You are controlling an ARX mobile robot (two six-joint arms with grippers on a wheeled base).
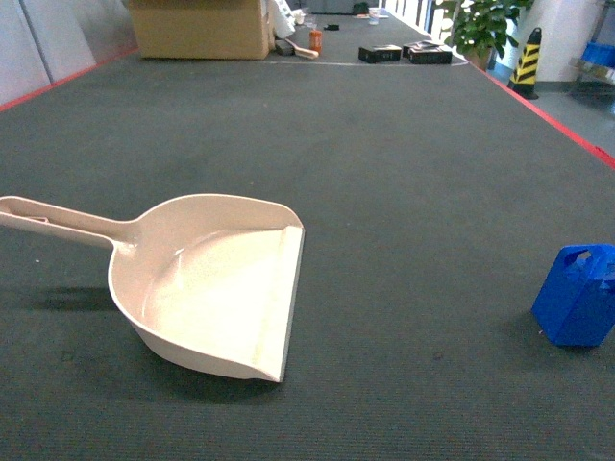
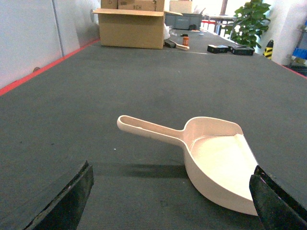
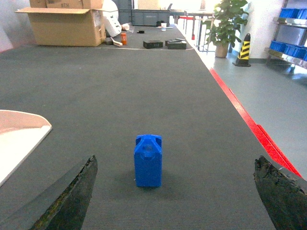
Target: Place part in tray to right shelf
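While both claws, left claw (image 2: 170,203) and right claw (image 3: 175,194), hang spread and empty, the part (image 1: 578,295) stands upright near the surface's right edge, well apart from the tray (image 1: 207,283); a clumsy pinch could topple it.

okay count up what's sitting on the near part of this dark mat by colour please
Beige: 1, the tray
Blue: 1, the part
Total: 2
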